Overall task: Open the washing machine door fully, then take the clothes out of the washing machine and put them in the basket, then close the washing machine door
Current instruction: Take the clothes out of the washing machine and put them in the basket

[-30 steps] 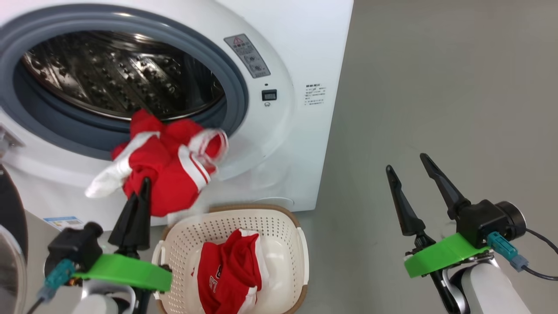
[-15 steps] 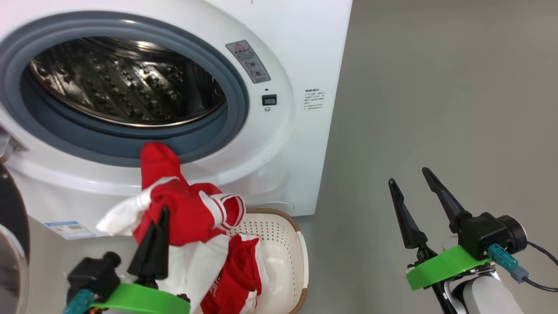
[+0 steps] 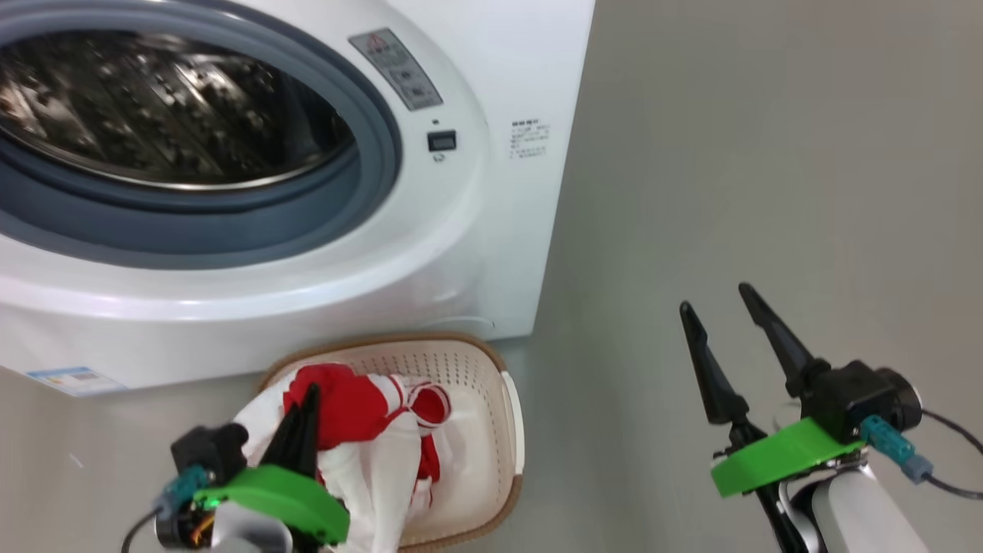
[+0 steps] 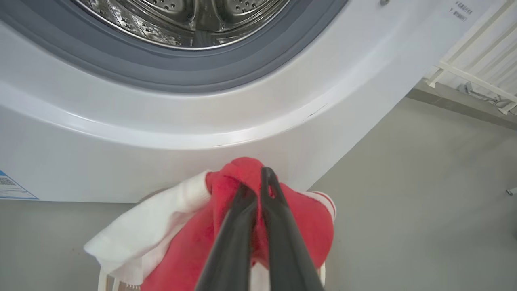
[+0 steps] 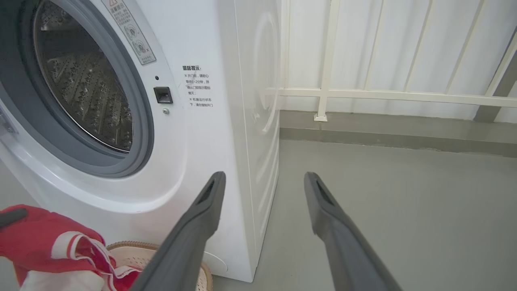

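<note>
**Unloading step: clothes over the basket, release pending.**
Head view: the left gripper point(image 3: 310, 393), fingers pressed together on the red-and-white clothes point(image 3: 353, 403), holds them in the basket point(image 3: 507, 399) in front of the washer point(image 3: 461, 230). The right gripper point(image 3: 714, 298) hangs spread wide and empty over the floor point(image 3: 768, 153), and the drum point(image 3: 153, 107) looks emptied. The next move is probably to part the left fingers so that the bundle drops inside the rim; closing the door would follow. The grey warning sticker point(image 3: 395, 69) and the blue label point(image 3: 73, 378) are too blurred to read. Left wrist view: the closed fingers pinch red cloth point(image 4: 307, 226) below the drum opening. Right wrist view: the printed notice point(image 5: 192, 68) is headed 温馨提示, and its smaller lines are illegible.
</note>
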Controlling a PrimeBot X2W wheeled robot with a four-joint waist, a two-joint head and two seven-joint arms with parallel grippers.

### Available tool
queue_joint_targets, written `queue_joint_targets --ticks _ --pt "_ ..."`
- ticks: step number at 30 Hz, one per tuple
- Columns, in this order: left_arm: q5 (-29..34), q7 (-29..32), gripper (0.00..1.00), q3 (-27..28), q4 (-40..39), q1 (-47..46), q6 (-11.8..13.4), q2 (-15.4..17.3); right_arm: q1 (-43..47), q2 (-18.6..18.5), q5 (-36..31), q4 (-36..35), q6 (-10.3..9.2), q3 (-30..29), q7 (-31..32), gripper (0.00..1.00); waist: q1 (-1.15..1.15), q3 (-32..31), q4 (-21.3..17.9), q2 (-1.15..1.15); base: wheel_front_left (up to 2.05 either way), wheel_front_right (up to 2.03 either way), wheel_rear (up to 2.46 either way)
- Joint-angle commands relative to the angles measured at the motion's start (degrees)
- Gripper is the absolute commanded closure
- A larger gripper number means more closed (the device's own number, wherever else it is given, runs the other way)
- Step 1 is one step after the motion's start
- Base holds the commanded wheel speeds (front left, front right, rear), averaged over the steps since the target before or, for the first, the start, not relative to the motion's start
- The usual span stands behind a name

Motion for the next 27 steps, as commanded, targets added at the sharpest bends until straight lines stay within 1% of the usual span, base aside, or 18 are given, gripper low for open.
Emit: queue_joint_targets --ticks 1,10,16,19,22,24,27 --pt "-0.3 -0.8 1.0 1.7 0.9 -3.2 -0.5 0.6 -2.1 0.0 0.2 -1.4 0.26 1.2 -0.4 0.0 0.0 3.1 -1.2 0.0 0.0 0.0 0.0" --pt "0.4 -1.2 1.0 1.2 17.7 -14.4 -1.9 0.0 -5.7 0.0 0.3 -1.9 0.26 2.1 -0.4 0.0 0.0 10.3 -2.3 0.0 0.0 0.0 0.0" --pt "0.1 -0.9 1.0 0.2 28.0 -19.7 -2.9 -0.3 -7.7 0.0 0.4 -2.0 0.26 2.6 -0.4 0.0 0.0 14.1 -2.8 0.0 0.0 0.0 0.0" --pt "-0.3 0.8 1.0 -0.4 32.5 -21.9 -3.3 -0.5 -8.4 0.0 0.7 -2.0 0.26 3.0 -0.4 0.0 0.0 15.6 -3.0 0.0 0.0 0.0 0.0" --pt "-0.8 4.0 1.0 -0.9 36.4 -23.6 -3.6 -0.6 -9.2 0.0 0.9 -2.0 0.26 3.4 -0.4 0.0 0.0 16.9 -3.3 0.0 0.0 0.0 0.0" --pt "-1.0 5.7 1.0 -1.2 37.9 -24.3 -3.7 -0.6 -9.6 0.0 1.1 -1.9 0.26 3.5 -0.4 0.0 0.0 17.6 -3.4 0.0 0.0 0.0 0.0" --pt "-1.1 6.6 1.0 -1.3 38.8 -24.8 -3.6 -0.3 -10.0 0.0 1.4 -1.9 0.26 3.8 -0.4 0.0 0.0 18.1 -3.7 0.0 0.0 0.0 0.0"
